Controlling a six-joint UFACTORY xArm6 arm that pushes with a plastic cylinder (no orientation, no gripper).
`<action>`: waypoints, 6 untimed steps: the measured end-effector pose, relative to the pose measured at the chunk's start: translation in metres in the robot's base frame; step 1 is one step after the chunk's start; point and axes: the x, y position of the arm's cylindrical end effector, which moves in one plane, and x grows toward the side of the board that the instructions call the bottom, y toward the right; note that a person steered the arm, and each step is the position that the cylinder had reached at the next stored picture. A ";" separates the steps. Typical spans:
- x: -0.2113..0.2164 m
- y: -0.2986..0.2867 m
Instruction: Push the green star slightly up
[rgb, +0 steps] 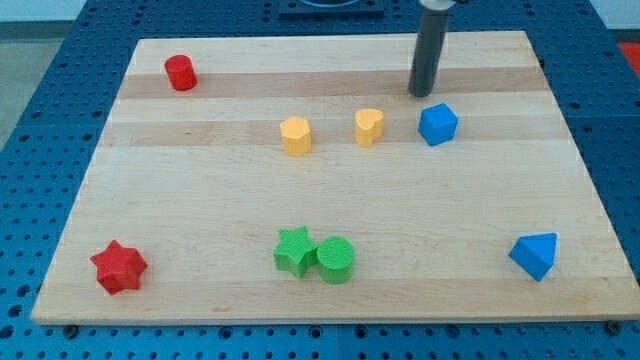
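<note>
Camera view, single frame. The wooden board (200, 210) is lying on a blue perforated table (40, 60); the table is running off every edge of the frame, and the board's near corners are sitting close to the lower border.

The rod is standing upright at the far right of the board. Its upper part is cut off by the top of the frame, so nothing of the arm above it is showing. My tip (421, 94) is resting on the wood just beyond and slightly left of the blue block (438, 124); a narrow gap is showing between them. The block's exact shape is hard to make out; it is reading as a faceted chunk. There is no pincer on this rig, only the rod, so no open or closed state is applying.

The green star (293, 250) is sitting near the front edge, about mid-width, well apart from my tip. The green cylinder (336, 260) is pressing against its right side, hiding part of the star's right points.

Left of the blue block, two yellow blocks are lining up: a yellow heart (368, 127) and a yellow hexagon (295, 135).

A red cylinder (181, 73) is standing far left, a red star (119, 266) near left, and a blue triangle (534, 255) near right.
</note>
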 end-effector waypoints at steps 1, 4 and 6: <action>0.007 -0.001; 0.028 0.005; 0.033 0.011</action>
